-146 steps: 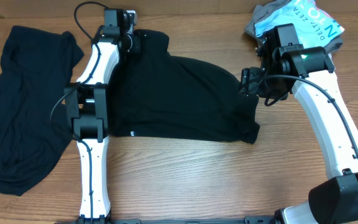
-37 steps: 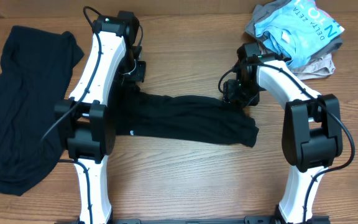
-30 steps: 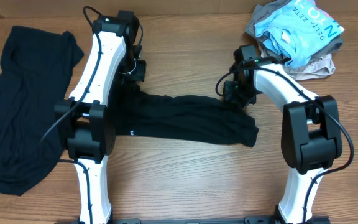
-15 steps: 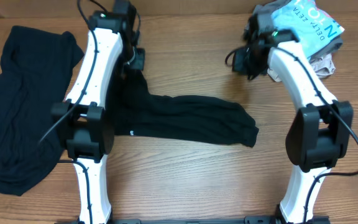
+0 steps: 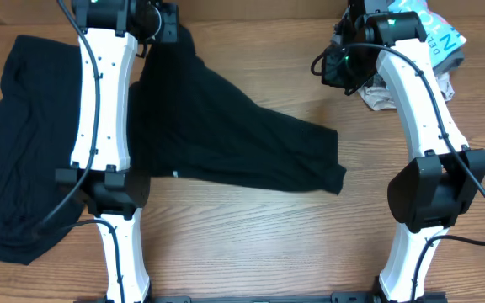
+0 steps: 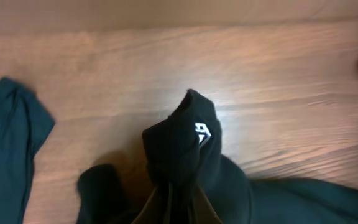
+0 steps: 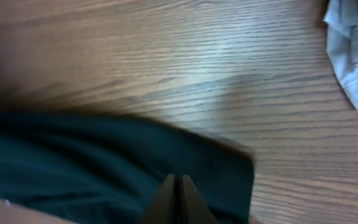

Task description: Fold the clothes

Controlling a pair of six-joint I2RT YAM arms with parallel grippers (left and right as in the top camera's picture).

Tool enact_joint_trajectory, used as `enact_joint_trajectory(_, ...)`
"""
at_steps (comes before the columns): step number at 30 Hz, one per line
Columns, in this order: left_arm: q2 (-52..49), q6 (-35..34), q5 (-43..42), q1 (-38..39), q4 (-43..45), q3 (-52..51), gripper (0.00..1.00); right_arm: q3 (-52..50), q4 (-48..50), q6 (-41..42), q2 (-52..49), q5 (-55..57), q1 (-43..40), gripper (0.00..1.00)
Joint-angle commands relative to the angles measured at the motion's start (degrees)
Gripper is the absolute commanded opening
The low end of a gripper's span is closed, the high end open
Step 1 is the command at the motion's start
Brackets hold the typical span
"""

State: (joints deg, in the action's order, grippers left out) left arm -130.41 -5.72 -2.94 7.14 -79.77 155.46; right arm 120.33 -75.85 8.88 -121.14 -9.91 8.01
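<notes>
So the left gripper (image 5: 163,23) is pinching the middle black shirt (image 5: 242,143) at the far edge of the table (image 5: 310,244), right by its white logo (image 6: 201,130). The rest trails toward the near right. The right gripper (image 7: 179,194) has its fingers pressed together on nothing, near the light blue printed garment (image 5: 445,38). The fabric looks thin, light and floppy. It'll probably bunch, so corners or hem seem the best grab.
</notes>
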Motion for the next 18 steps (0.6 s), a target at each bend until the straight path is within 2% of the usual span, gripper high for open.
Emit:
enact_joint_trajectory(1,0.5,2.4,-6.1,1.9,-2.4,5.5,0.04,0.0,-0.1,-3.6,0.5,-2.1,0.3,0.08)
enact_joint_trajectory(8,0.4,3.0,-5.9,6.2,-16.5,5.2,0.04,-3.0,-1.7,-4.9,0.5,-3.5,1.2,0.11)
enact_joint_trajectory(12,0.9,2.7,-4.8,9.2,-17.0,0.1,0.04,-3.0,-2.1,-4.6,0.5,-3.5,1.1,0.12)
enact_joint_trajectory(18,0.9,-3.4,2.7,10.9,-17.0,-11.0,0.04,-3.0,-3.7,-4.5,0.5,-3.5,0.6,0.18)
